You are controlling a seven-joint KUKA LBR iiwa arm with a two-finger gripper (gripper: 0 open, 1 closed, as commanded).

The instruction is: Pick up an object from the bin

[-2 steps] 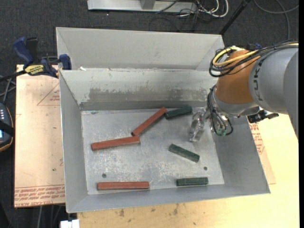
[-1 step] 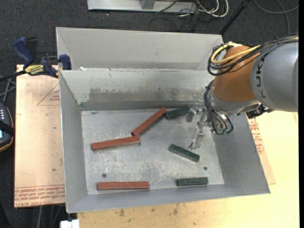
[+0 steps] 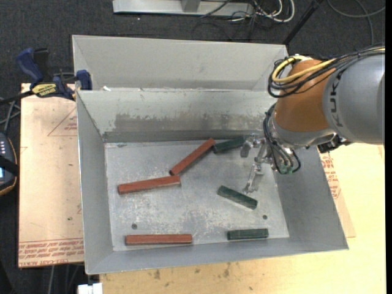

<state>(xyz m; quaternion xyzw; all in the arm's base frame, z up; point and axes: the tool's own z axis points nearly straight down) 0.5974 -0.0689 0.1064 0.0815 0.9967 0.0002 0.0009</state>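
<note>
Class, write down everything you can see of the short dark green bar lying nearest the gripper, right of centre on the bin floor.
The short dark green rectangular bar is a slim, plain block with straight edges and a matte surface, perhaps painted wood or plastic. It shows no markings. It lies flat on the floor of the grey metal bin, slanted, with its left end further back than its right. No other bar touches it. The gripper is right over its right end; whether they touch cannot be told.

The arm (image 3: 358, 97) reaches in from the right, gripper (image 3: 252, 185) pointing down
</note>
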